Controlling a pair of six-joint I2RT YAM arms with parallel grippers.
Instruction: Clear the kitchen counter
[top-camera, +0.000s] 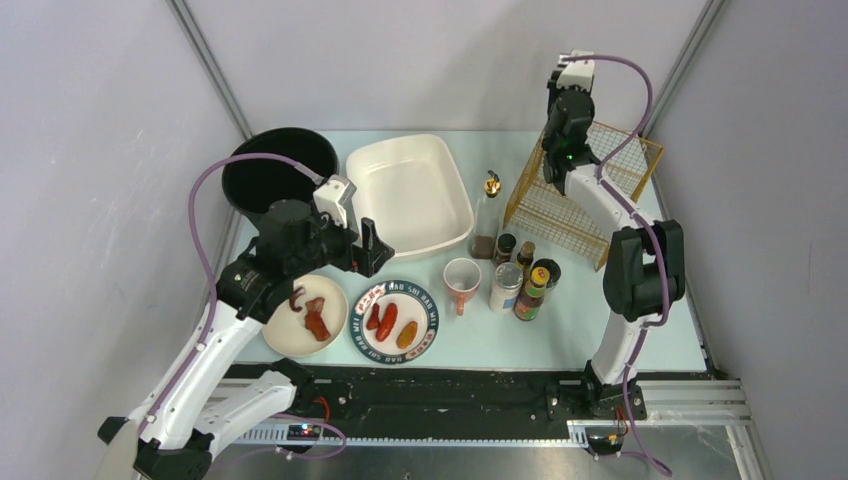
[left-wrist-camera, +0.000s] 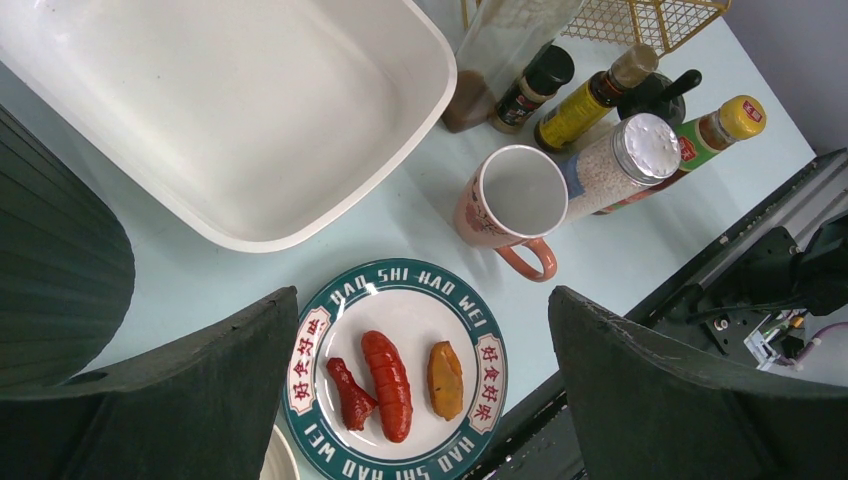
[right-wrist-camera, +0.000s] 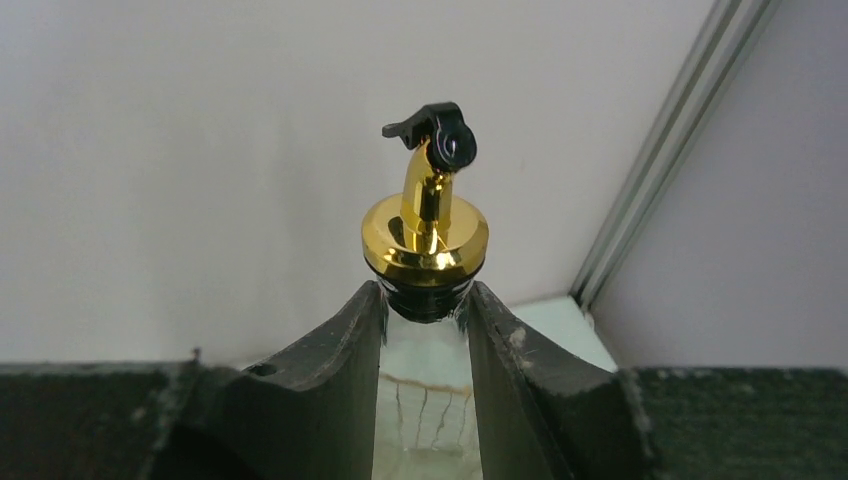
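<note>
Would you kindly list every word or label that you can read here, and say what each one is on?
"HAO SHI HAO WEI": white letters on the green rim of the plate.
"好食好味": red panels on the left and right of that rim.
Labels on the bottles and the print on the mug: too small or blurred to read.

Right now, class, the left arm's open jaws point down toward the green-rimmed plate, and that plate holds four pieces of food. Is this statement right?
Not quite: the green-rimmed plate holds three pieces, not four, a long red sausage, a shorter red piece and an orange-brown piece, as the left wrist view shows. The rest stands: the left gripper points down toward it, jaws open.
</note>
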